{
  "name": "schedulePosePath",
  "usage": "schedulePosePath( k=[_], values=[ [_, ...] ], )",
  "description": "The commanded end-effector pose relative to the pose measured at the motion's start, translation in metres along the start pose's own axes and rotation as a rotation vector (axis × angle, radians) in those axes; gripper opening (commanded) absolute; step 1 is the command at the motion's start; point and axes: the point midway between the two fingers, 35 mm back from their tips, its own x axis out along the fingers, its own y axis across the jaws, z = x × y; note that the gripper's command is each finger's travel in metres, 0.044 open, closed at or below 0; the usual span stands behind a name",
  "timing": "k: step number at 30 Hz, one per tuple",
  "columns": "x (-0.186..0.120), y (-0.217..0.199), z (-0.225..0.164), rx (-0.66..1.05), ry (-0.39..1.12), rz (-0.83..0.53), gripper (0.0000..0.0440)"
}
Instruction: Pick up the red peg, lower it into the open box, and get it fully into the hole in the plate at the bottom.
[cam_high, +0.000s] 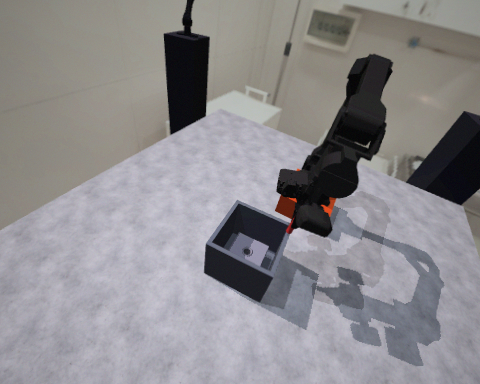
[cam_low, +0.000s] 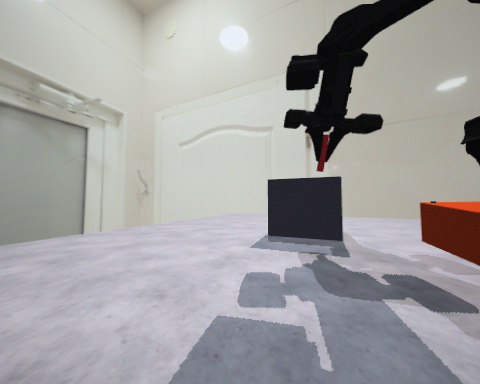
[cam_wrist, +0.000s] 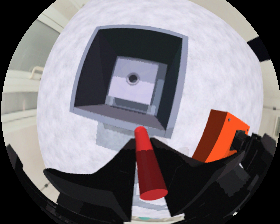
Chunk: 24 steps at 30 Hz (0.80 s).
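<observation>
Top view: pale mottled desk (cam_high: 150, 210) (cam_low: 125, 280) (cam_wrist: 220, 65), cream walls; the tool (cam_high: 295, 220) (cam_low: 321, 155) (cam_wrist: 142, 142) mostly covers the red peg (cam_high: 289, 227) (cam_low: 322, 155) (cam_wrist: 150, 172).

Exterior: tool's clamped on the peg, kinda tilted, above the box (cam_high: 240, 275) (cam_low: 305, 207) (cam_wrist: 178, 87); insides hidden, arm (cam_high: 367, 100) (cam_low: 370, 22) cut off.

Wrist: peg between the fingers, plate hole ahead, black corners.

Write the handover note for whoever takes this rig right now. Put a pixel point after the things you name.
Gripper (cam_high: 295, 220) (cam_low: 322, 159) (cam_wrist: 142, 142): shut on the red peg (cam_high: 290, 227) (cam_low: 323, 152) (cam_wrist: 150, 172), held up off the table, slightly tilted in the exterior view.
Open box (cam_high: 239, 272) (cam_low: 305, 209) (cam_wrist: 178, 85): upright on the table; plate (cam_high: 257, 250) (cam_wrist: 120, 85) at its bottom, hole uncovered.
Done: peg picked up.
Left: bring the peg over the hole, straighten it, lower it fully in. The near wall looks like the likeliest snag.
</observation>
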Motion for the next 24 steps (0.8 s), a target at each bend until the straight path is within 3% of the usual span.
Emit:
schedulePosePath(
  k=[1,24],
  values=[
    [0.003,0.001,0.011,-0.002,-0.003,-0.014,0.0],
    [0.046,0.001,0.051,-0.012,0.011,-0.065,0.0]
  ],
)
